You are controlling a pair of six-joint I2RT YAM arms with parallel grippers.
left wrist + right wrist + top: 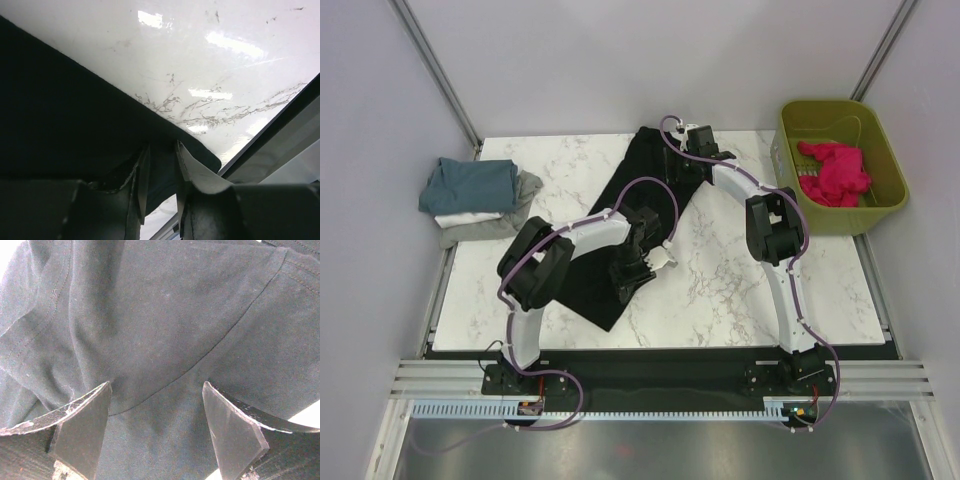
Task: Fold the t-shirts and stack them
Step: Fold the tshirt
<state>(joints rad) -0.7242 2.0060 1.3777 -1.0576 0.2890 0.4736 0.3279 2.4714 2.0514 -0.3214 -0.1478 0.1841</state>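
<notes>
At the left edge of the counter [720,290] sits a stack of 3 folded t-shirts [475,195], teal on top, well apart from the work. The black t-shirt [640,165] lies diagonally across the middle. It looks light and limp, likely to sag and bunch, so hems or corners are the best hold. The left pincer [628,280] is clenched on its near hem. The right pincer [698,135] hangs released over its far end, holding nothing. Far right, an olive-green basket [788,140] holds a pink garment [835,172]; neither looks likely to obstruct folding.
</notes>
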